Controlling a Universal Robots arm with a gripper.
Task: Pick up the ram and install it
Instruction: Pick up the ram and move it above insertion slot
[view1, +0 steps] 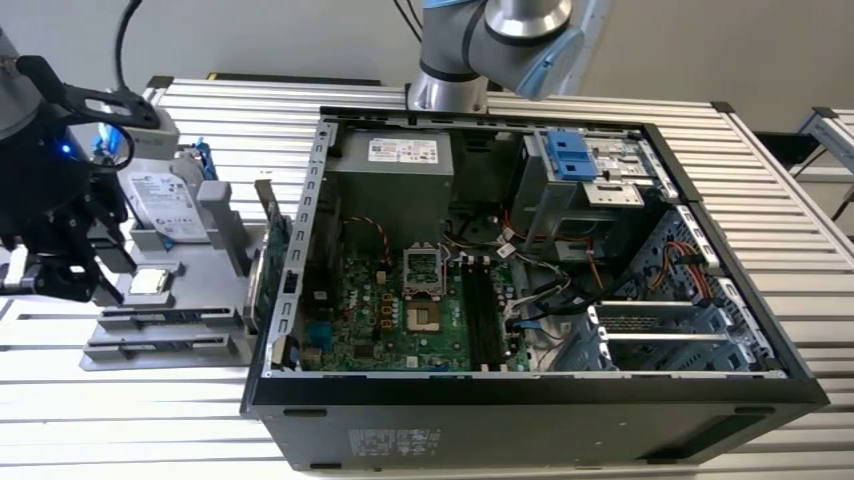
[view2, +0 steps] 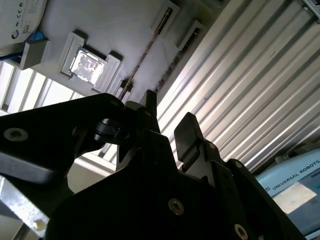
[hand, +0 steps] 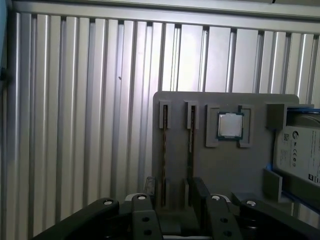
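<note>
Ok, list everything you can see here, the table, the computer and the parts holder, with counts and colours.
slatted aluminium table: one, silver, under everything.
open computer case: one, black, mid-table.
green motherboard: one, inside the case.
grey parts holder: one, on the table at the exterior view's left of the case.
long thin ram sticks: two, dark, edge-on in the holder's slots.
square processor chip: one, silver, in a holder recess.
hard drive: one, silver in a blue frame, on the holder.
green expansion card: one, upright between holder and case.
robot arm: one, silver and blue, behind the case.
black hand: one, open, empty, over the holder near the ram sticks.
</note>
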